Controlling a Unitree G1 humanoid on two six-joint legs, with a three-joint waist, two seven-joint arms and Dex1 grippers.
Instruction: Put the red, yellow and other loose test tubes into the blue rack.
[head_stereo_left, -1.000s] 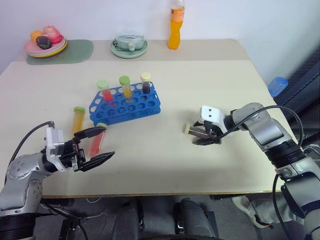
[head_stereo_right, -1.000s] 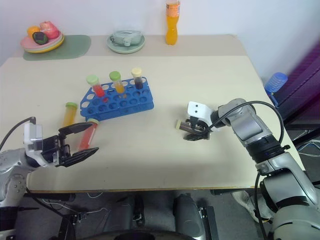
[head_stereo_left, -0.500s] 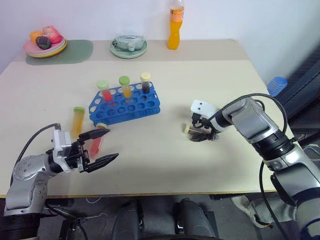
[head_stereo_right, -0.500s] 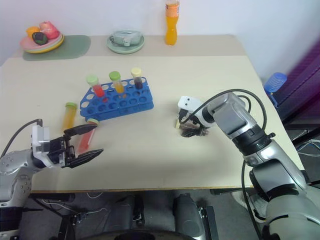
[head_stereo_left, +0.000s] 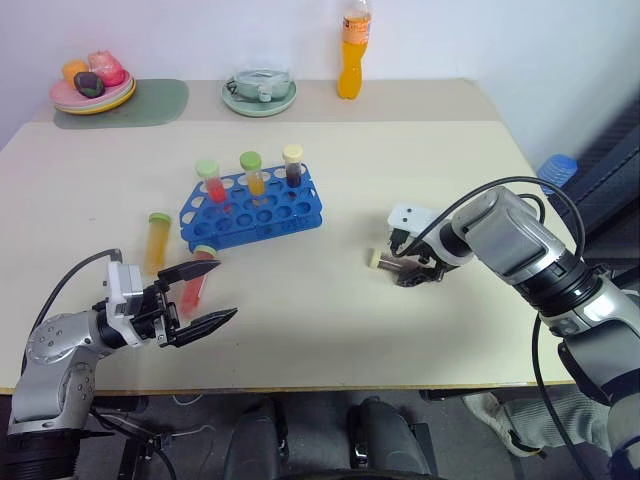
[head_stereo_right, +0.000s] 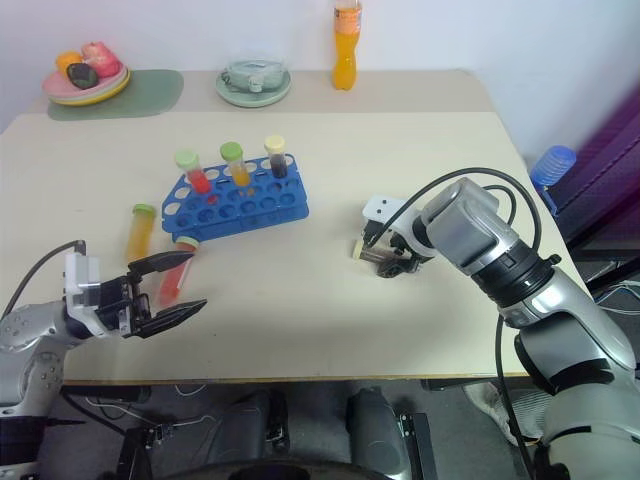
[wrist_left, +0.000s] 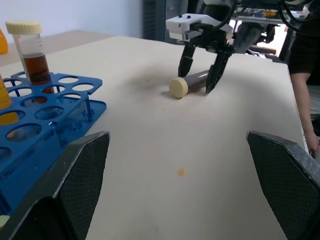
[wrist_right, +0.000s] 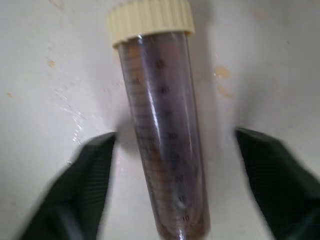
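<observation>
The blue rack (head_stereo_left: 251, 208) stands left of the table's middle with a red, a yellow and a dark upright tube in its back row. A yellow loose tube (head_stereo_left: 155, 240) lies left of the rack. A red loose tube (head_stereo_left: 193, 285) lies in front of it, just behind my left gripper (head_stereo_left: 222, 290), which is open and holds nothing. A brown tube with a cream cap (head_stereo_left: 383, 261) lies right of centre. My right gripper (head_stereo_left: 410, 272) points down over it, open, one finger (wrist_right: 85, 185) on each side with a gap to the tube (wrist_right: 160, 135).
At the table's back edge stand a fruit plate (head_stereo_left: 90, 92) on a green mat, a bowl on a green dish (head_stereo_left: 258, 92) and an orange drink bottle (head_stereo_left: 350, 55). A blue-capped bottle (head_stereo_left: 555, 170) sits off the table's right side. A person's arm (wrist_left: 305, 100) shows beyond that edge.
My right gripper has tipped from lying nearly flat to pointing steeply down over the brown tube, and its fingers have stayed about as far apart. The left gripper has stayed in place and stayed open.
</observation>
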